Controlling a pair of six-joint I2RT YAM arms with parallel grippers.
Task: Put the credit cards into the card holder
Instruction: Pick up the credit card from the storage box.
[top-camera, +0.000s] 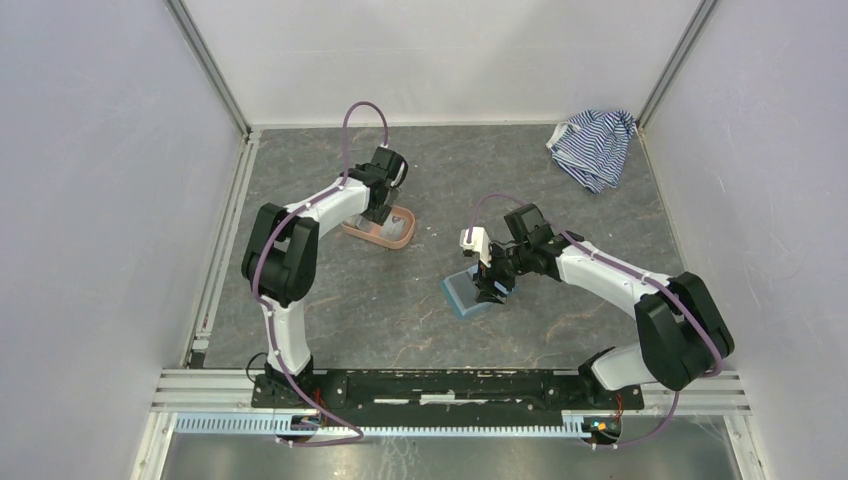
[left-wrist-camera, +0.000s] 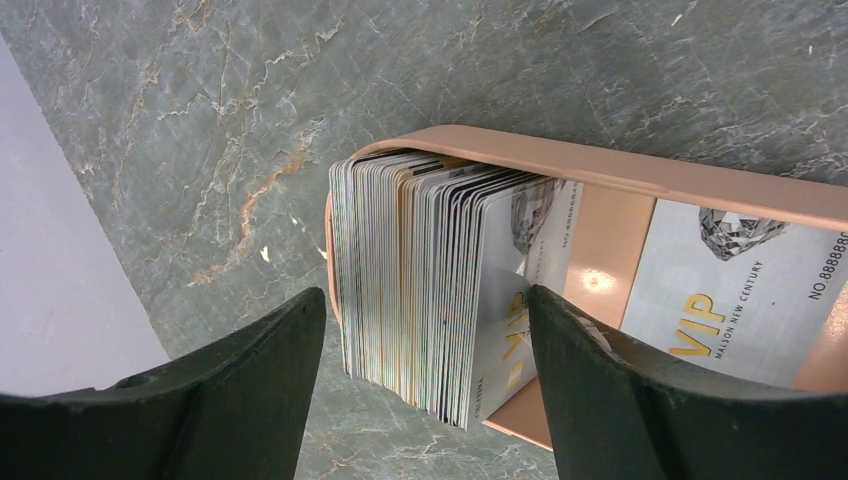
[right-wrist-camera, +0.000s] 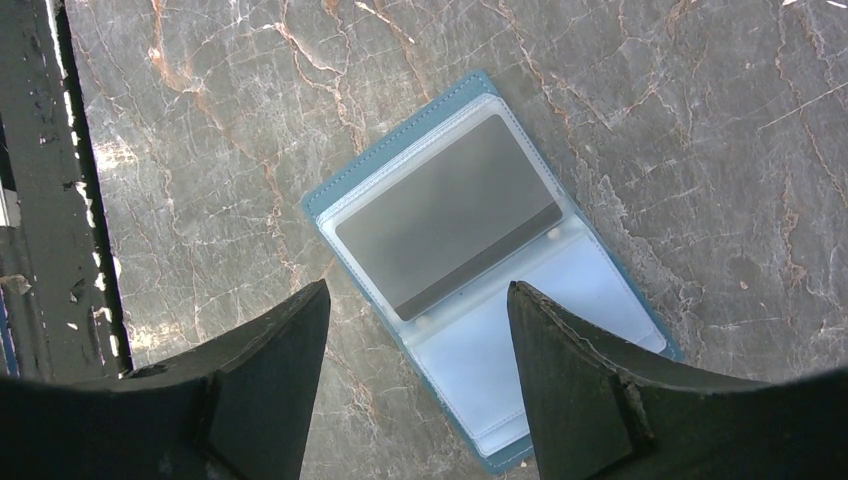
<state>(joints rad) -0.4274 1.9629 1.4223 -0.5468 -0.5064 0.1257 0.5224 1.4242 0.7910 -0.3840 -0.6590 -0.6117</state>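
1. Grey marbled tabletop (top-camera: 400, 320), white walls around it.
2. Far left: left gripper (left-wrist-camera: 427, 298), fingers spread and clamping nothing, flanks a stack of credit cards (left-wrist-camera: 420, 270) standing on edge at one end of the salmon-pink tray (left-wrist-camera: 620, 165). One VIP card (left-wrist-camera: 740, 290) lies flat inside.
3. At 4 o'clock from the tray, the teal card holder (right-wrist-camera: 490, 300) lies open with a grey card (right-wrist-camera: 445, 215) in its sleeve.
4. Above it: right gripper (right-wrist-camera: 418, 290), fingers released, empty.
5. At 1 o'clock from the holder: striped cloth (top-camera: 592, 145), well apart.

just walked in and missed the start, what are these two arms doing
The left end effector hangs open astride a stack of credit cards standing on edge in the pink tray, nothing gripped yet. The right end effector hovers open above the card holder, which lies unfolded with one grey card in one of its sleeves.
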